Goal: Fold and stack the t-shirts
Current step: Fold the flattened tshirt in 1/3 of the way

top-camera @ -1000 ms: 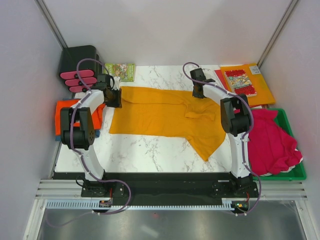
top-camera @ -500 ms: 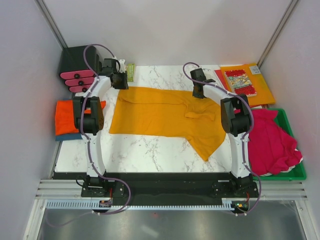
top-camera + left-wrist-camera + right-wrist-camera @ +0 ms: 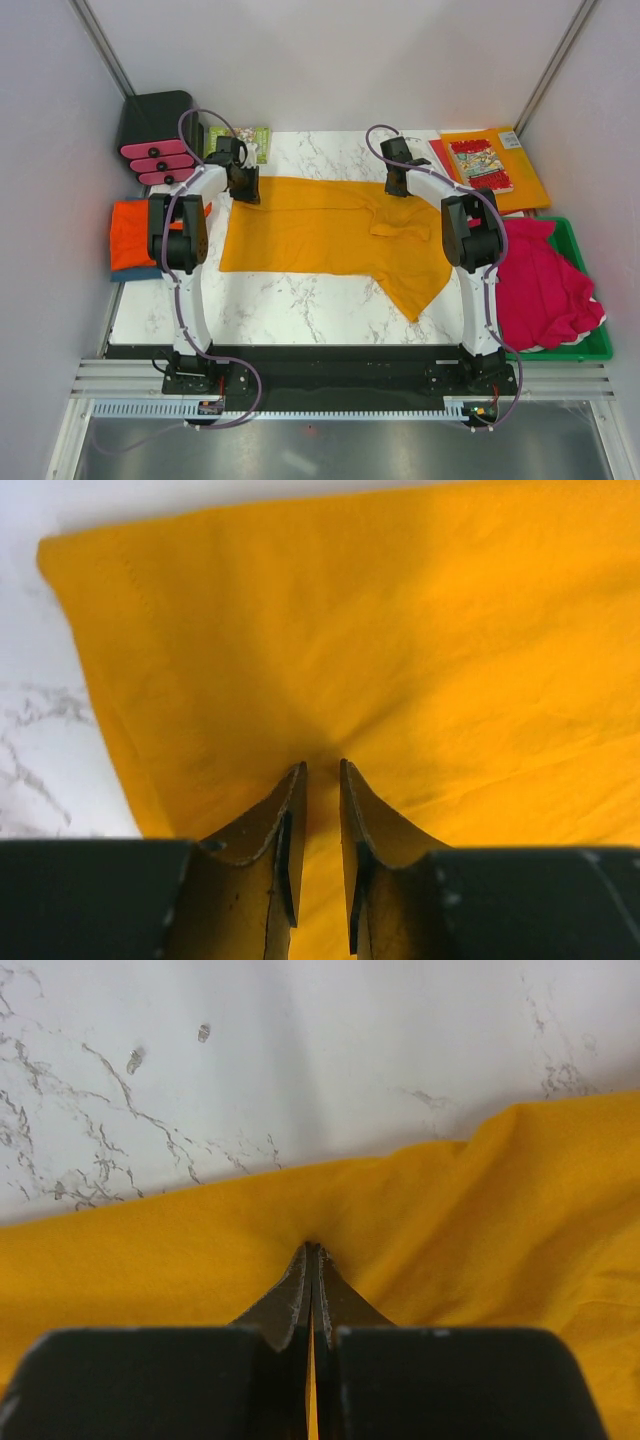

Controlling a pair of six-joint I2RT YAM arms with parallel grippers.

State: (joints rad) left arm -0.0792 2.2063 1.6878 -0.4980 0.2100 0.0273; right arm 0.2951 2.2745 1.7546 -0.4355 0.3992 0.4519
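- the marble table (image 3: pixel 300 300) carries the job. one shirt is spread across its middle and the other cloth lies at either side.
- the mustard t-shirt (image 3: pixel 320 230) lies flat and wide across the table, its long far edge towards the back. one part trails off towards the near right, and a small rumpled fold sits near the right arm.
- the crimson-pink t-shirts (image 3: pixel 545 285) lie heaped in the green tray (image 3: pixel 590 350) at the right, not yet folded.
- the red-orange t-shirt (image 3: pixel 128 232) lies folded on the blue t-shirt (image 3: pixel 130 272) at the table's left edge, which looks like the stack.
- the left gripper (image 3: pixel 322 765) presses on the mustard cloth near its far left corner. its jaws stand a narrow slit apart and creases run in towards the tips. i cannot tell whether they have bitten.
- the right gripper (image 3: pixel 313 1246) has its jaws together, pinching the far edge of the same shirt.
- risk: if the left jaws have no real hold, a lift would raise one side only, dragging the shirt askew.
- risk: a pinch this close to the edge may catch a single layer, so the under layer stays behind.
- risk: the trailing part could tuck under in the fold and leave a lump.
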